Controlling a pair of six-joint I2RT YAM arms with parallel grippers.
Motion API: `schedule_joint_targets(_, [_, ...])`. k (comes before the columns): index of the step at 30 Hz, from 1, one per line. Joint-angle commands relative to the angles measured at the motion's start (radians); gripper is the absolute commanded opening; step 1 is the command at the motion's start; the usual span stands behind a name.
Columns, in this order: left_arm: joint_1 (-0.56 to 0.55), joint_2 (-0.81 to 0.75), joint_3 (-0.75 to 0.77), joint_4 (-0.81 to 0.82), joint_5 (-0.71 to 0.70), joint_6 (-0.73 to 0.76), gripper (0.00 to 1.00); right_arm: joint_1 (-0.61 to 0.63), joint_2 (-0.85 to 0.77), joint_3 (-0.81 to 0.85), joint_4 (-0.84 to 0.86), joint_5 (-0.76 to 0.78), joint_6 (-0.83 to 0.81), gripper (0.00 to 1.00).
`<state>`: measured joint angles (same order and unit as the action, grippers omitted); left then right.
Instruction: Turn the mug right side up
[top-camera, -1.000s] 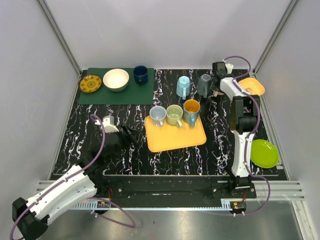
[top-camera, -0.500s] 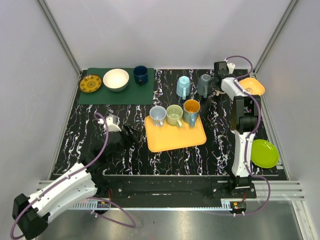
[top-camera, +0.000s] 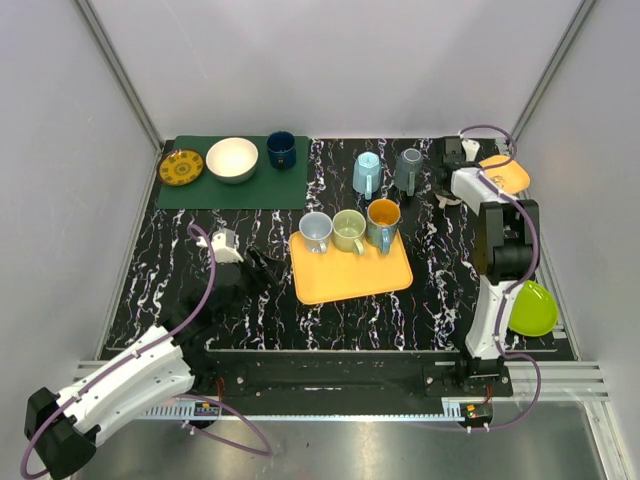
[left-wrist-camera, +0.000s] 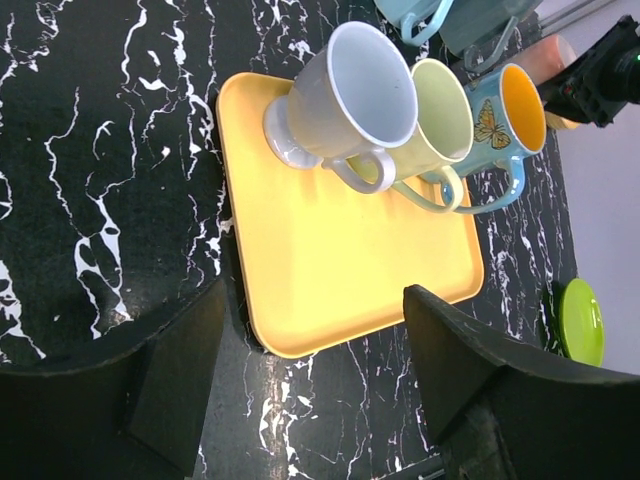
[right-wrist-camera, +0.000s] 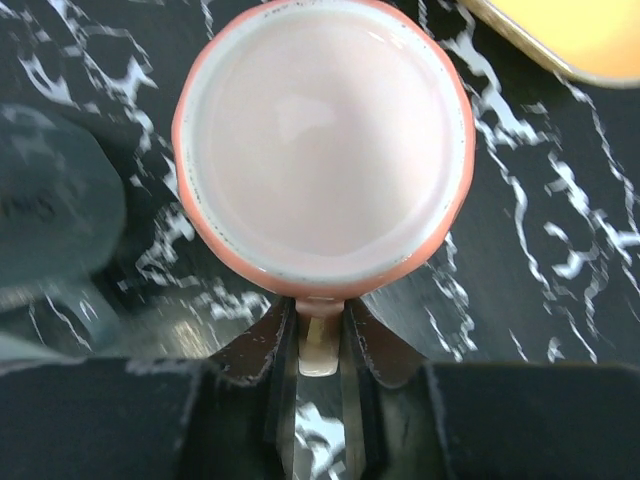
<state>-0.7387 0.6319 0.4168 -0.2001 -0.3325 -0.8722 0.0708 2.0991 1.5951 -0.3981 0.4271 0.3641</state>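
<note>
The salmon-pink mug (right-wrist-camera: 320, 140) fills the right wrist view, with a pale pink round face ringed in white turned to the camera. I cannot tell if that face is its base or its inside. My right gripper (right-wrist-camera: 322, 320) is shut on the mug's handle (right-wrist-camera: 320, 345), one finger on each side. In the top view the right gripper (top-camera: 447, 190) sits at the back right beside the orange plate and hides the mug. The left wrist view shows a bit of the mug (left-wrist-camera: 553, 58) at its top right. My left gripper (left-wrist-camera: 320, 400) is open and holds nothing, left of the tray.
A yellow tray (top-camera: 350, 275) carries three upright mugs. Behind it stand a light blue mug (top-camera: 367, 173) and a grey mug (top-camera: 408, 168), both upside down. An orange plate (top-camera: 508, 172) and a green plate (top-camera: 532, 308) lie at the right. A green mat (top-camera: 240, 190) holds a plate, bowl and cup.
The right gripper closed onto the pink mug's handle, and its arm swung right, away from the grey mug. The left arm shifted slightly to the right.
</note>
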Motion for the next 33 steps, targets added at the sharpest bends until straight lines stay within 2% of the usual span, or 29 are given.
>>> schedule_joint_targets(1, [0.002, -0.011, 0.017, 0.082, 0.038, -0.011, 0.73, -0.005, -0.236, -0.092, 0.035, 0.041, 0.022, 0.00])
schedule_joint_targets(11, [0.002, -0.021, -0.001, 0.149, 0.079, -0.040, 0.74, -0.006, -0.611, -0.364, 0.024, -0.017, 0.116, 0.00])
schedule_joint_targets(15, [0.004, -0.020, -0.055, 0.338, 0.170, -0.059, 0.77, -0.006, -0.835, -0.487, 0.054, -0.131, 0.200, 0.00])
schedule_joint_targets(16, [0.004, -0.017, -0.064, 0.435, 0.191, -0.065, 0.79, -0.005, -0.950, -0.521, 0.085, -0.161, 0.231, 0.00])
schedule_joint_targets(17, [0.004, -0.005, -0.075, 0.479, 0.225, -0.071, 0.79, -0.006, -1.012, -0.587, 0.117, -0.250, 0.245, 0.00])
schedule_joint_targets(19, [0.004, 0.017, -0.069, 0.577, 0.257, -0.077, 0.81, -0.005, -1.159, -0.622, 0.179, -0.344, 0.284, 0.00])
schedule_joint_targets(22, [0.002, 0.084, -0.021, 0.685, 0.352, -0.054, 0.84, -0.006, -1.289, -0.647, 0.206, -0.545, 0.355, 0.00])
schedule_joint_targets(25, [0.004, 0.190, 0.020, 0.867, 0.524, -0.082, 0.86, 0.013, -1.376, -0.682, 0.272, -0.739, 0.449, 0.00])
schedule_joint_targets(28, [0.001, 0.297, 0.028, 1.118, 0.639, -0.180, 0.88, 0.030, -1.427, -0.756, 0.442, -0.865, 0.593, 0.00])
schedule_joint_targets(29, [-0.004, 0.330, 0.028, 1.187, 0.659, -0.245, 0.89, 0.034, -1.433, -0.805, 0.552, -0.892, 0.637, 0.00])
schedule_joint_targets(30, [-0.007, 0.360, 0.033, 1.322, 0.674, -0.276, 0.91, 0.038, -1.439, -0.834, 0.617, -0.916, 0.732, 0.00])
schedule_joint_targets(31, [-0.019, 0.421, 0.045, 1.378, 0.696, -0.304, 0.99, 0.037, -1.439, -0.859, 0.678, -0.954, 0.772, 0.00])
schedule_joint_targets(33, [-0.036, 0.475, 0.071, 1.477, 0.708, -0.347, 0.99, 0.043, -1.426, -0.891, 0.780, -0.982, 0.834, 0.00])
